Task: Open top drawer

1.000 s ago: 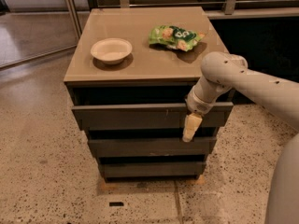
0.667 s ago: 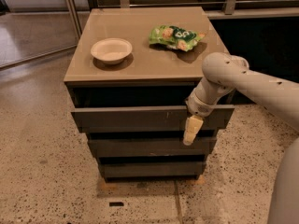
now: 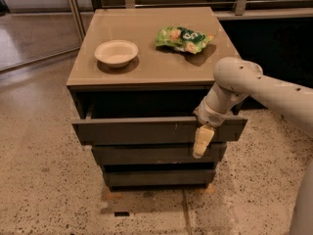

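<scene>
The top drawer [image 3: 142, 130] is the widest dark grey flat front, with small pale scratch marks right of centre. It stands pulled out partway from the cabinet, with a dark gap showing behind its front. My gripper [image 3: 202, 141] is pale yellow on a white arm and hangs down over the right part of the drawer front, at its top edge. Part of it is hidden behind the front.
A white bowl [image 3: 116, 53] and a green snack bag [image 3: 183, 38] lie on the tan cabinet top [image 3: 151, 72]. Two narrower grey drawers [image 3: 146, 154] sit shut below. Speckled floor lies in front; a metal rail and dark shelving stand behind.
The top drawer has slid out a little further toward the camera, and my gripper has moved outward with its front.
</scene>
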### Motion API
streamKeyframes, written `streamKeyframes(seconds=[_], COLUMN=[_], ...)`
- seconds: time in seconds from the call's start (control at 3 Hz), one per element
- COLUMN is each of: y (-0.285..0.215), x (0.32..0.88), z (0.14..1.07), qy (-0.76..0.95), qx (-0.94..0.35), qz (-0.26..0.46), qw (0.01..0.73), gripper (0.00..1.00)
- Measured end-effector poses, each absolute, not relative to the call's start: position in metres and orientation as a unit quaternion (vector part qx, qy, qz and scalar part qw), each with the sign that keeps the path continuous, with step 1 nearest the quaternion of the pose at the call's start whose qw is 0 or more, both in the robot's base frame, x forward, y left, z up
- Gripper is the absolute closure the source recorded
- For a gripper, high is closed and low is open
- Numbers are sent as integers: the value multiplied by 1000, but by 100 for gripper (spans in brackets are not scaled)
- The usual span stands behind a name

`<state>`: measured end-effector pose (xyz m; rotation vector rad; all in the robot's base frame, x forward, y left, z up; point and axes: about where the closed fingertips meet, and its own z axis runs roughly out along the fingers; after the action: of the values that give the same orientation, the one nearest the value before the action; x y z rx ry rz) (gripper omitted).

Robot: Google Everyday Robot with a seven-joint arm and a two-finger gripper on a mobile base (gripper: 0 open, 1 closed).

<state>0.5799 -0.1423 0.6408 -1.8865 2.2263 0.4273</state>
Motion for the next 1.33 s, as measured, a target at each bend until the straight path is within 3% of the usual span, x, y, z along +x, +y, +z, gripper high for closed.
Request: streamKeyframes(seconds=[0.33,1.33], y=[-142,-126], x=[578,506], z=[644,672], qy=[751,735], qx=[-636,-661], qz=[146,154], qw=[96,11], gripper=[0,0])
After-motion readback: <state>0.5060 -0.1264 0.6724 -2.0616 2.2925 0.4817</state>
